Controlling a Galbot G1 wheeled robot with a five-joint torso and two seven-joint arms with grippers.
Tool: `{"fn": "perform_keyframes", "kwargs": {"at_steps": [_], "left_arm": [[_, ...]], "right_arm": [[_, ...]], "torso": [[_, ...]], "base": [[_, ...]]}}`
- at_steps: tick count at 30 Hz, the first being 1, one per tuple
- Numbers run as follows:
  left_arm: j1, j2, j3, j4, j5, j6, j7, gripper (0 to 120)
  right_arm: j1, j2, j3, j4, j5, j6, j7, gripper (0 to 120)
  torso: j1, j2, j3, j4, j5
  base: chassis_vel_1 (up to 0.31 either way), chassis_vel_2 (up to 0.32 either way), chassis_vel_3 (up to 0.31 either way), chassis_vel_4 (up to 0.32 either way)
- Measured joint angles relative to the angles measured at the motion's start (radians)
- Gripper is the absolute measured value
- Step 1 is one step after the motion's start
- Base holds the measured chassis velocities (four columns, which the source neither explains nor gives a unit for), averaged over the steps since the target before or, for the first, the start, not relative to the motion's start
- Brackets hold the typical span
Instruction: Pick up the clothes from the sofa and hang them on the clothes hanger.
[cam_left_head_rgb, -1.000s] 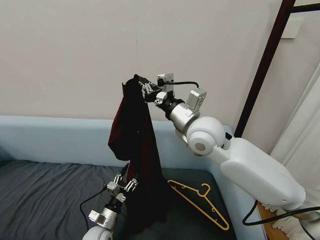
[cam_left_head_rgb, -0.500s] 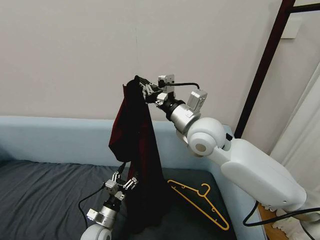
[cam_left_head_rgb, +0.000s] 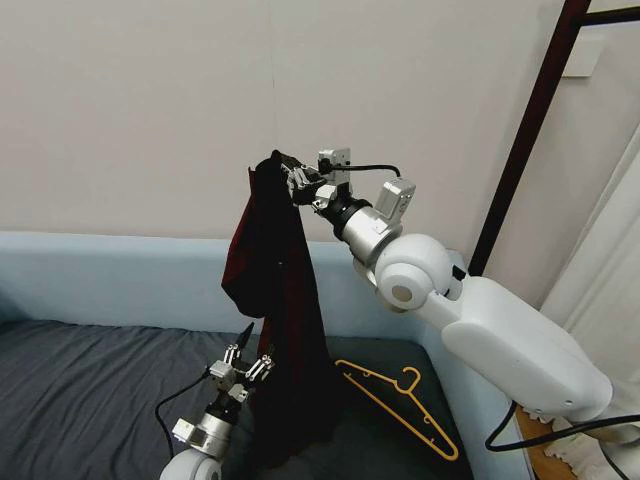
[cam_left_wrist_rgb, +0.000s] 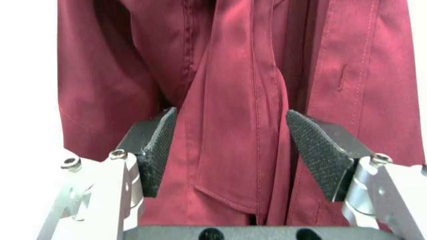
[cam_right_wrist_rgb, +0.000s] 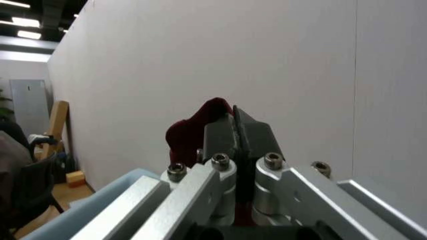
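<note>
Grey sofa cushions lie nearest, and low above them the left gripper points up with its jaws wide apart, a hanging fold of the dark red garment between the pads. Just beside the garment's lower end, a yellow hanger lies flat on the seat. Higher and farther back, the right gripper has its jaws pinched tight on the garment's top, so the cloth hangs down before the pale wall.

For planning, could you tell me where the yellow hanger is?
Head view: the yellow hanger lies at the right end of the sofa, beside the dark red shirt.
</note>
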Motion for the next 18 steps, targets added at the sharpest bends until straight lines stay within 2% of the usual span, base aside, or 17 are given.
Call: {"fn": "perform_keyframes", "kwargs": {"at_steps": [7,10,11,15,16,18], "left_arm": [[-0.003,-0.006,0.005,0.015,0.007,-0.002,0.003,63],[-0.002,-0.006,0.005,0.014,0.006,-0.002,0.004,49],[-0.002,-0.006,0.005,0.014,0.006,-0.002,0.004,49],[-0.002,-0.005,0.005,0.019,0.006,-0.002,0.006,32],[-0.002,-0.005,0.005,0.019,0.006,-0.002,0.006,32],[-0.003,-0.006,0.005,0.022,0.006,-0.003,0.007,23]], "right_arm": [[-0.005,-0.001,0.000,0.004,0.000,0.000,0.000,0],[-0.005,0.000,-0.001,0.001,0.000,0.000,0.000,0],[-0.005,0.000,-0.001,0.001,0.000,0.000,0.000,0],[-0.006,0.000,-0.003,0.002,0.000,-0.001,0.000,0],[-0.006,0.000,-0.003,0.002,0.000,-0.001,0.000,0],[-0.006,0.000,-0.003,0.003,0.000,-0.001,0.000,0]], "torso": [[0.000,0.000,0.000,0.0001,0.0000],[0.000,0.000,0.000,0.0001,0.0000],[0.000,0.000,0.000,0.0001,0.0000],[0.000,0.000,0.000,0.0001,0.0000],[0.000,0.000,0.000,0.0001,0.0000],[0.000,0.000,0.000,0.0001,0.0000]], "base": [[0.000,0.000,0.000,0.000],[0.000,0.000,0.000,0.000],[0.000,0.000,0.000,0.000],[0.000,0.000,0.000,0.000],[0.000,0.000,0.000,0.000],[0.000,0.000,0.000,0.000]]}}
